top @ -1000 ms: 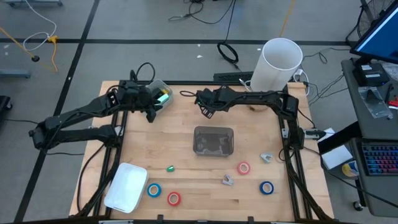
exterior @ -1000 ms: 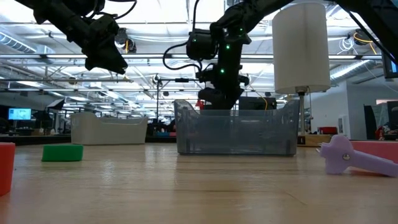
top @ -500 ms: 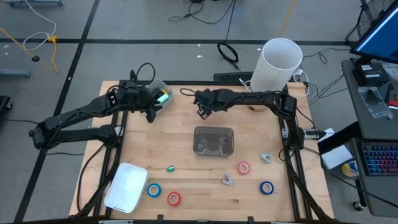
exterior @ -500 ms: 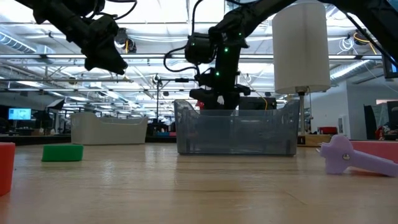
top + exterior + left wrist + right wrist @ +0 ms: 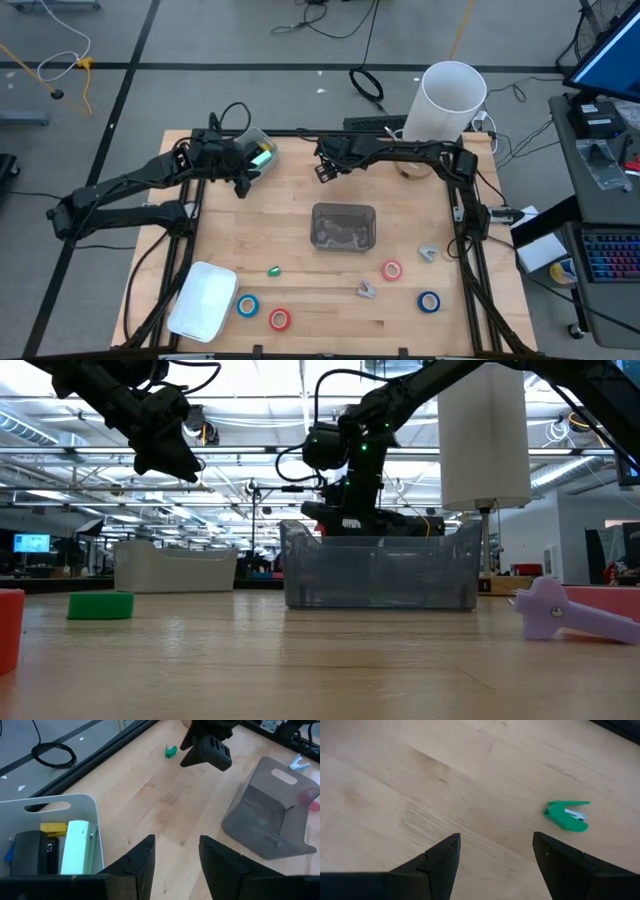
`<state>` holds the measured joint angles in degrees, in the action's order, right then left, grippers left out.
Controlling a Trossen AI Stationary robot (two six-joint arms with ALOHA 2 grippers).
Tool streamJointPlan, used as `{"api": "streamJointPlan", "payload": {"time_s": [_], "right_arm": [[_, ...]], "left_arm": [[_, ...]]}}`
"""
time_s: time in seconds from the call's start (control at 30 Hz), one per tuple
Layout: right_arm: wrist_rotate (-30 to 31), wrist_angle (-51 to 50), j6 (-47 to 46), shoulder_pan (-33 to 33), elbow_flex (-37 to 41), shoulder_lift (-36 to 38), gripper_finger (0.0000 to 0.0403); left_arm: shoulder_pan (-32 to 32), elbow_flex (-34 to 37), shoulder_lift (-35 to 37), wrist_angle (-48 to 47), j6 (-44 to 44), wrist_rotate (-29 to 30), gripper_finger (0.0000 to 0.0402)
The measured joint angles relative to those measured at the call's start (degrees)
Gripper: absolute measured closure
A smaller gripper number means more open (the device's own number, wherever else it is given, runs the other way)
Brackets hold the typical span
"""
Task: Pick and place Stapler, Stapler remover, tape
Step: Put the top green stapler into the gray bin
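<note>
The mint-green stapler [image 5: 75, 847] lies inside a small white box [image 5: 254, 142] at the far left of the table. My left gripper [image 5: 240, 186] hovers open just beside that box, with nothing between its fingers [image 5: 142, 857]. My right gripper [image 5: 322, 171] hangs open over bare wood at the far middle, slanting down, and holds nothing [image 5: 497, 852]. Two blue tape rolls [image 5: 247, 305] [image 5: 428, 301], a red one [image 5: 279, 319] and a pink one [image 5: 391, 269] lie flat near the front edge. A small green clawed piece [image 5: 566, 815], seemingly a stapler remover, lies on the wood [image 5: 273, 270].
A grey see-through bin [image 5: 343, 226] stands mid-table. A white tray [image 5: 205, 298] lies at the near left. Two pale clawed pieces [image 5: 366, 289] [image 5: 428, 253] lie near the tape. A tall white cylinder [image 5: 450, 100] stands at the far right corner. Black and yellow items share the white box [image 5: 32, 852].
My right gripper has rolled at the wrist and sunk a little toward the table; its fingers stay apart. My left gripper has kept still.
</note>
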<state>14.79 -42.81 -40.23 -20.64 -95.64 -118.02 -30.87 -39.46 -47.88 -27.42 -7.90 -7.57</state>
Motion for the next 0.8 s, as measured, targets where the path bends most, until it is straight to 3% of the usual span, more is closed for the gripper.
{"api": "streamJointPlan", "payload": {"time_s": [0.27,0.53,0.8], "right_arm": [[0.5,0.6,-3.4,-0.9,0.0,0.0,0.0161],[0.2,2.5,-13.1,-2.0,0.0,0.0,0.0161],[-0.1,15.6,-19.2,-1.4,3.6,0.0,0.0161]], "left_arm": [[0.0,0.0,0.0,0.0,0.0,-0.1,0.025],[0.0,0.0,0.0,0.0,0.3,-0.1,0.025],[0.0,0.0,0.0,0.0,0.3,-0.1,0.025]]}}
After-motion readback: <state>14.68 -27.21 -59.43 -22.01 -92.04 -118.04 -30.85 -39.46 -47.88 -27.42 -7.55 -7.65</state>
